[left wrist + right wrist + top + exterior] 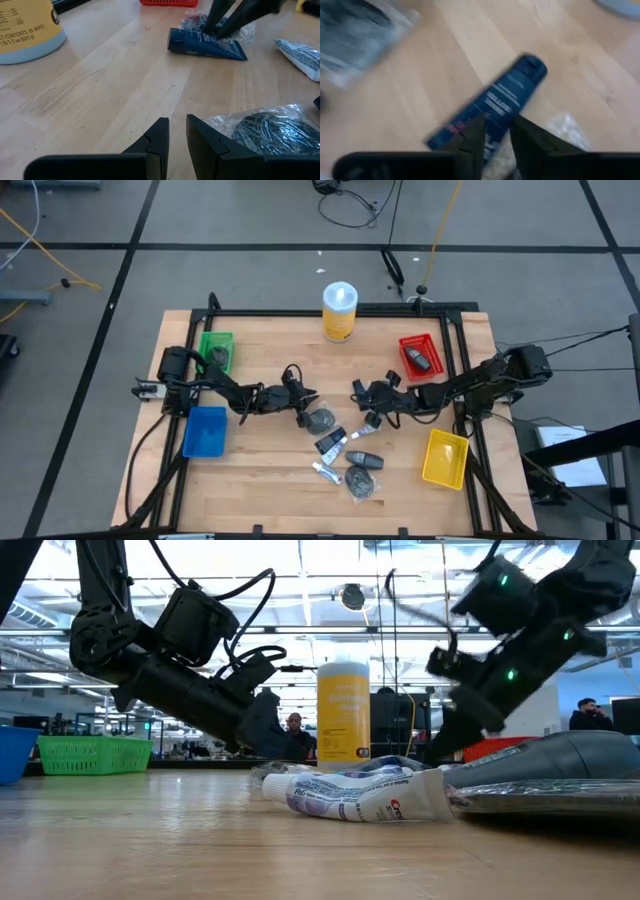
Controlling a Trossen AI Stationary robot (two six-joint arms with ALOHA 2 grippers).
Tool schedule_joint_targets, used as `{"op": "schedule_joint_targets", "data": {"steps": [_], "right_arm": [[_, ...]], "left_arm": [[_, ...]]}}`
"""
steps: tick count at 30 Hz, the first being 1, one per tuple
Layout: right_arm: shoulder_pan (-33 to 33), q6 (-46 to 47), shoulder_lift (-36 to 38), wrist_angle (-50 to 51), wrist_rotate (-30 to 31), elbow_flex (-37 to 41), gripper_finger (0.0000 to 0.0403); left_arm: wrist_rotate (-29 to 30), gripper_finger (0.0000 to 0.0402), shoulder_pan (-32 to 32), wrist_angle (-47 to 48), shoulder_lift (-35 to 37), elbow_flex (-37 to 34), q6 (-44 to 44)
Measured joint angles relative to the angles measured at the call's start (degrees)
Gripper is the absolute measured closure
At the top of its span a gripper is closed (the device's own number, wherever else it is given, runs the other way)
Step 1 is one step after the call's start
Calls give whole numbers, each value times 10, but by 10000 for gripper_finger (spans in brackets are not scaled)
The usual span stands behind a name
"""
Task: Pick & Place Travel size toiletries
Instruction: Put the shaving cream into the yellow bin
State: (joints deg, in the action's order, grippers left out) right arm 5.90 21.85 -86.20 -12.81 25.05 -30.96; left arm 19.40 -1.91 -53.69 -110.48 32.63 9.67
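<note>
The right gripper (492, 131) is low over a dark blue squeeze tube (492, 105) lying flat on the pale wooden surface (270, 360) near its middle; its jaws stand narrow at the middle of the tube's body, though a firm hold cannot be told. A crinkled clear packet (240, 31) lies right behind the tube. The left gripper (177, 131) hangs near the middle of the surface, jaws narrow and holding nothing, just beside a round dark grey packet in shiny plastic (272, 131). A white printed toothpaste tube (360, 795) lies nearby. A tall yellow canister with white lid (340, 310) stands at the far edge, with a red mesh bin (420, 358), a green bin (216, 350), a blue bin (204, 430) and a yellow bin (445, 457) around.
</note>
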Motion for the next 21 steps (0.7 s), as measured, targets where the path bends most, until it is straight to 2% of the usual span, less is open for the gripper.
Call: {"op": "schedule_joint_targets", "data": {"steps": [7, 11, 15, 21], "right_arm": [[52, -1, 100, -3, -3, 0, 391], [62, 0, 125, -7, 5, 0, 399], [50, 6, 103, -7, 19, 0, 365], [5, 23, 29, -35, 20, 0, 253]], "left_arm": [[0, 334, 0, 0, 0, 0, 0], [0, 334, 0, 0, 0, 0, 1], [0, 334, 0, 0, 0, 0, 8], [0, 334, 0, 0, 0, 0, 10]]}}
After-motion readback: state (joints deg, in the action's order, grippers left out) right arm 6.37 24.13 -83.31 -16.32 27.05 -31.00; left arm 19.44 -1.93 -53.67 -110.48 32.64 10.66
